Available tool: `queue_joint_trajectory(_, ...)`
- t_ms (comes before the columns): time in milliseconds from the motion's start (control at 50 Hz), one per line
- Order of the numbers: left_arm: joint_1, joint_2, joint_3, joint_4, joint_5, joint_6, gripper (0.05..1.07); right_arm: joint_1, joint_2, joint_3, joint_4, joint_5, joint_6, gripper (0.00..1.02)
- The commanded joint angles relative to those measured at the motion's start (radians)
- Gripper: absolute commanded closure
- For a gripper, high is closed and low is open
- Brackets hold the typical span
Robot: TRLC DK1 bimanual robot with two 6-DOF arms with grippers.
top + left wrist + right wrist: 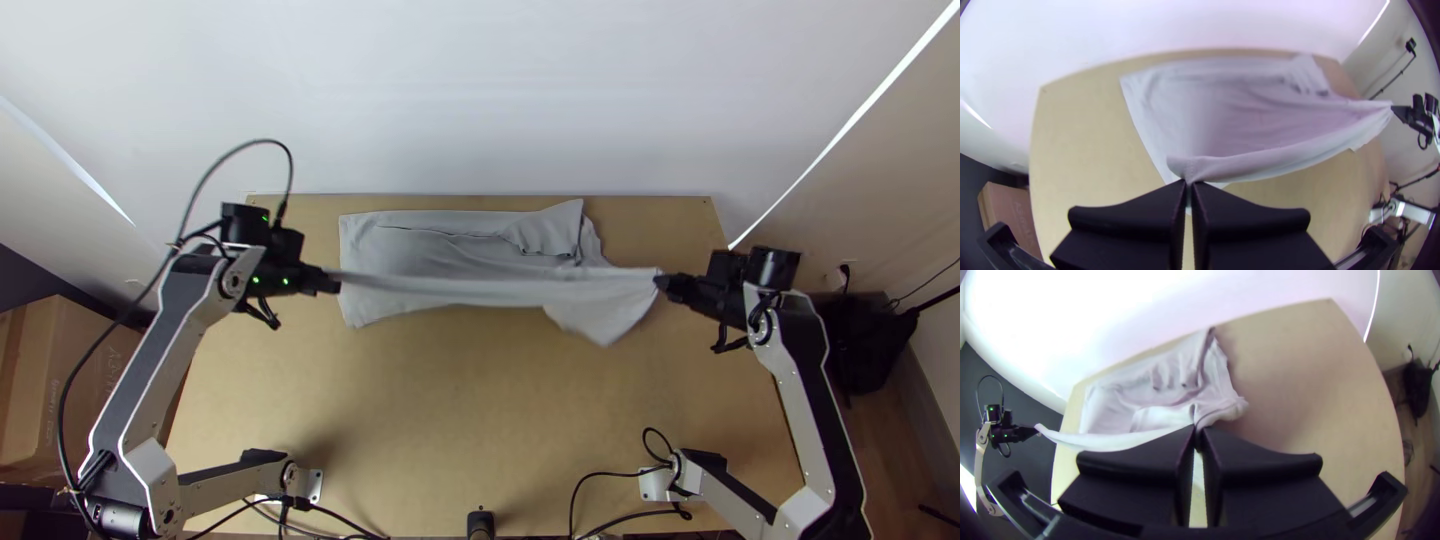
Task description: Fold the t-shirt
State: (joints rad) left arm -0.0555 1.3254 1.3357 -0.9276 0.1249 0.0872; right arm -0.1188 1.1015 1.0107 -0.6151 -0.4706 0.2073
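With the left gripper (pixel 333 283), over the left of the table (pixel 450 400), clamps a seamed edge of the shirt (pixel 450 255), closed down to the cloth's thickness; with the right gripper (pixel 662 281), over the right, pinches a gathered bit of the same shirt, closed just as tightly; draws a narrow band taut between the two, raised off the wood.

Lies otherwise on the far part of the table, close along its far edge, partly spread and creased, with small folds bunched toward the right; hangs a loose flap toward the near side, just beside the right gripper; runs lengthwise from left to right, with the taut band along much the same line; points one corner toward the far wall (pixel 480 90); cannot tell the collar end from the hem end.

Has smooth, light wood for a surface; backs onto the pale wall, with bright slanting lines (pixel 845 125) at its sides; past the left edge, comes to a cardboard box (pixel 60 380), printed on its side; past the right edge, comes to a black bag (pixel 870 345) and a brown floor (pixel 915 440).
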Motion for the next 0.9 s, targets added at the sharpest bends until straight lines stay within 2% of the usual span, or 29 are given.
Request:
queue_joint_trajectory(0,0.025,0.029,0.174,0.013,-0.033,-0.055,1.05,0.016,-0.002,0.124,0.058,0.01,0.067,1.0)
queue_joint_trajectory(240,0.072,0.113,0.531,0.023,-0.084,-0.127,1.05,0.067,0.104,0.376,0.156,0.07,0.078,1.0)
queue_joint_trajectory(300,0.088,0.129,0.591,0.059,-0.091,-0.144,1.05,0.084,0.12,0.428,0.209,0.101,0.08,1.0)
queue_joint_trajectory(460,0.134,0.149,0.74,0.2,-0.093,-0.181,1.05,0.154,0.162,0.609,0.319,0.228,0.084,1.0)
queue_joint_trajectory(600,0.167,0.179,0.918,0.237,-0.093,-0.214,1.05,0.205,0.176,0.75,0.345,0.288,0.087,1.0)
queue_joint_trajectory(880,0.209,-0.012,0.904,0.328,-0.093,-0.248,1.05,0.265,-0.019,0.79,0.407,0.306,0.086,1.0)
